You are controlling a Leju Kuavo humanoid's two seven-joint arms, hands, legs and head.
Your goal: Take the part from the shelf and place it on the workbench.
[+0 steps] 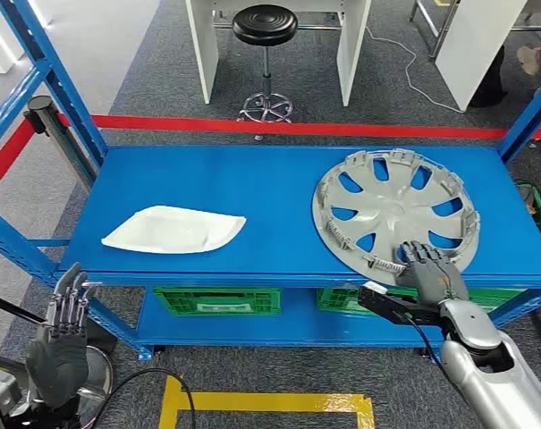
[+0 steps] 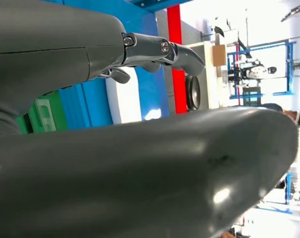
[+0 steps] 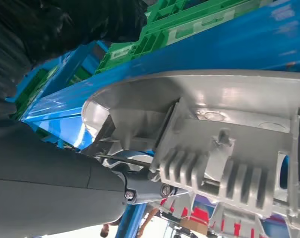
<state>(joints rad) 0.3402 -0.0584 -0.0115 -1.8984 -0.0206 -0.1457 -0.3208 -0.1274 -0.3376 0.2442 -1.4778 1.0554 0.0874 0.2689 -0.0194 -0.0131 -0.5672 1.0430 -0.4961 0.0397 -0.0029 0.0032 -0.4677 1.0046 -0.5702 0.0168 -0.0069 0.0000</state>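
Right hand [image 1: 431, 270] sits lower right of the head view, fingers laid over the near rim of the round silver-grey plastic wheel cover [image 1: 395, 211]. In the right wrist view a metal-tipped finger [image 3: 148, 188] sits against the ribbed clips on the cover's rim [image 3: 215, 148]. Contact is clear; whether the fingers are closed around the rim, cannot tell. The silver forearm enters from the lower right corner.

The wheel cover lies flat on the right half of the blue metal shelf deck [image 1: 267, 188], hollow side up, near edge reaching the shelf's front lip.

Left hand [image 1: 59, 335] hangs lower left of the head view, below and in front of the shelf's left corner, fingers pointing up, slightly apart, holding nothing. The left wrist view shows its thumb and one finger [image 2: 167, 52] with a gap between them and nothing in it.

A white flat plastic panel with pointed ends [image 1: 174, 230] lies left of centre on the same deck, well apart from the wheel cover.

Green plastic crates [image 1: 215, 300] sit on the lower level under the deck. A red barrier strip [image 1: 288, 128] runs behind the shelf. A black round stool [image 1: 265, 27] stands top centre on grey carpet. Yellow floor tape [image 1: 267, 404] marks the bottom centre.
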